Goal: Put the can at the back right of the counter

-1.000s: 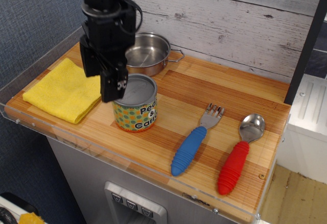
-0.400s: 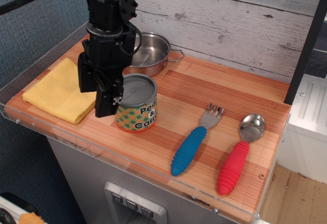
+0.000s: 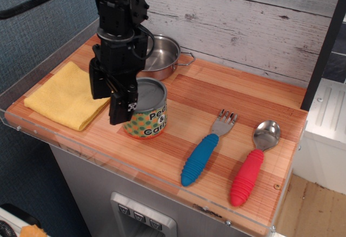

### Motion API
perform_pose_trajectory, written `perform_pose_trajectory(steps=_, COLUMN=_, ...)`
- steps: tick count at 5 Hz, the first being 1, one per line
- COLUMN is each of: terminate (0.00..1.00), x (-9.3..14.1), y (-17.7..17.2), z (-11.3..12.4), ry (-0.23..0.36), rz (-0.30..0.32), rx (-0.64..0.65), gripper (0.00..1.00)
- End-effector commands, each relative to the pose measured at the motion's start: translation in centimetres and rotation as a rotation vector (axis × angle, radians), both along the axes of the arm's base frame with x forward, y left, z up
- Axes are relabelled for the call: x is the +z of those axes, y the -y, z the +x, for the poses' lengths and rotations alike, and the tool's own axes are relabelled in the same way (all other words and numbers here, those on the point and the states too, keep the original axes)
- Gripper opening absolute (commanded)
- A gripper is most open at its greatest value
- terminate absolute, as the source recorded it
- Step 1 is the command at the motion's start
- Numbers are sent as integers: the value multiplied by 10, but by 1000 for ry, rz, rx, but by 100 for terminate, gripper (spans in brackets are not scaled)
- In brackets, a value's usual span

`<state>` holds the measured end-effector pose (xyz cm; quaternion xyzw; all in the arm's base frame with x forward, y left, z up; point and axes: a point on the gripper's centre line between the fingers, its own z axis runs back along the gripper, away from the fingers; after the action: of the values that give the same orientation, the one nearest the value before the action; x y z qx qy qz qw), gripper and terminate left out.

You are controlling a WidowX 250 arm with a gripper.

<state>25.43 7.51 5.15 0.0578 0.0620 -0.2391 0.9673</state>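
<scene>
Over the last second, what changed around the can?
The gripper swung left, then back right, and now sits lower against the left side of the can; whether it grips is unclear. The can stayed in place, as did the cloth, pot, fork and spoon.

Wood, steel, cloth and plastic on the bench

The bench (image 3: 227, 94) is smooth striped wood with a clear glossy plastic edge; the can (image 3: 146, 109) has a matt grey metal lid and printed label; the pot (image 3: 159, 55) is shiny steel; the cloth (image 3: 62, 95) is soft yellow fabric; fork (image 3: 206, 147) and spoon (image 3: 253, 162) have ribbed plastic handles.
</scene>
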Motion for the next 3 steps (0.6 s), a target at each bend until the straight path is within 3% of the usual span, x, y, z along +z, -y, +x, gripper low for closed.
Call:
perform_pose_trajectory(steps=1, terminate=0, x=15, y=5, z=21, ry=57, rz=-9, rx=18, gripper=100)
perform_pose_trajectory(steps=3, terminate=0, x=13, y=27, z=46, ry=38, rz=-16, rx=-29, gripper=100)
